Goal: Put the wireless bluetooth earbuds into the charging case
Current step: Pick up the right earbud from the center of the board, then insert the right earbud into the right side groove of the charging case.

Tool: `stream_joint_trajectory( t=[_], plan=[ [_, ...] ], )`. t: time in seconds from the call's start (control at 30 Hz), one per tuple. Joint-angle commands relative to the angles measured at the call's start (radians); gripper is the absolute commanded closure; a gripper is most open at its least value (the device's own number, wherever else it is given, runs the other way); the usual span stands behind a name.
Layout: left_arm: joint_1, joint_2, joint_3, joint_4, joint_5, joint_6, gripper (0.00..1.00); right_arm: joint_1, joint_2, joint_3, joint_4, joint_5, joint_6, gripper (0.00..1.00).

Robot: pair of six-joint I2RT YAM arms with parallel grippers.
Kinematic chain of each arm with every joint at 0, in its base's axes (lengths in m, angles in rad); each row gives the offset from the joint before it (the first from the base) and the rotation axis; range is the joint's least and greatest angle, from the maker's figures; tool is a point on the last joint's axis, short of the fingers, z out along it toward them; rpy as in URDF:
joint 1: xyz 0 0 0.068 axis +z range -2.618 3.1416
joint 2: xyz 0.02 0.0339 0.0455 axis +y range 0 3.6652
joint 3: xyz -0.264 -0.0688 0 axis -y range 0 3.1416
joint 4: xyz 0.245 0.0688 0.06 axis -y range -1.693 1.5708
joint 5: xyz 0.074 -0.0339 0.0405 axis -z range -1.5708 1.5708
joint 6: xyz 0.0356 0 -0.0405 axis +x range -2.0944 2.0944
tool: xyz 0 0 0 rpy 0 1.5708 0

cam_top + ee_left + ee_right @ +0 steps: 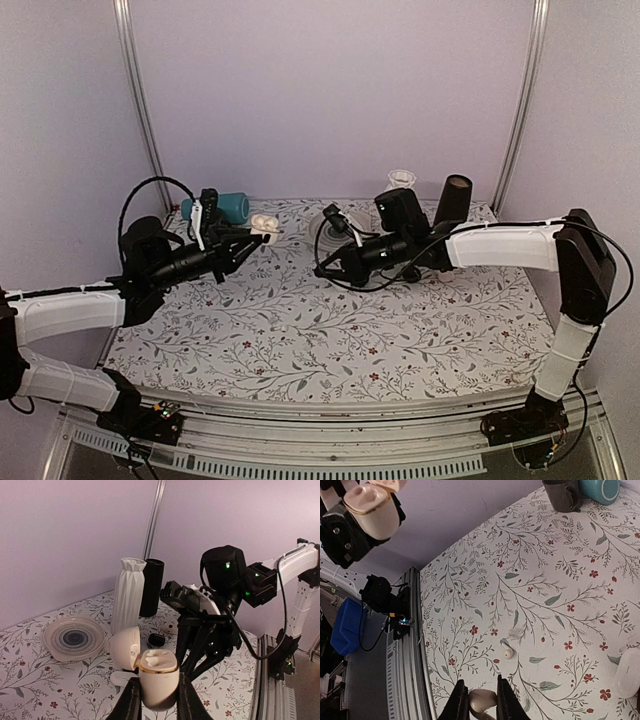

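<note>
From the overhead camera I see the left pincer [250, 240] raised over the far left of the desk [300, 340]. It is pinching the charging case [265, 224], lid flipped up, near a teal mug [232, 207]. The right pincer [328, 264] hangs near mid-desk, facing the left one with a gap between them. It is too small here for me to tell what it carries. Behind it sit a round dish [330, 228], partly covered by the arm, a white vase [401, 180] and a black cylinder [453, 200].

On the left wrist camera both fingers [131, 700] press the case's body from either side, their bases cut off by the bottom edge. The lid stands open to the left. I see pale shapes in the wells but cannot tell whether anything sits in them. A small black pod [156, 640] lies on the desk beyond.

On the right wrist camera the pincer is pressed together on an earbud [481, 701], a pale rounded piece cropped by the bottom edge. The other earbud [507, 653] lies alone on the desk just beyond the fingertips. The case shows at top left, its lid partly out of frame. A white oval pod [627, 672] is cut off at the right edge.
</note>
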Motion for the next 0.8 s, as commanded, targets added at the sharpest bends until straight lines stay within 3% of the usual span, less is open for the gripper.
stream_joint_trajectory(
  t=[0.0, 0.77],
  plan=[
    [-0.027, 0.024, -0.021, 0.145, -0.036, 0.064, 1.0, -0.006, -0.089, 0.004, 0.058, -0.012, 0.065, 0.89],
    [-0.091, 0.184, 0.001, 0.379, -0.006, 0.128, 1.0, -0.006, -0.223, 0.012, 0.184, -0.005, 0.185, 0.88]
  ],
)
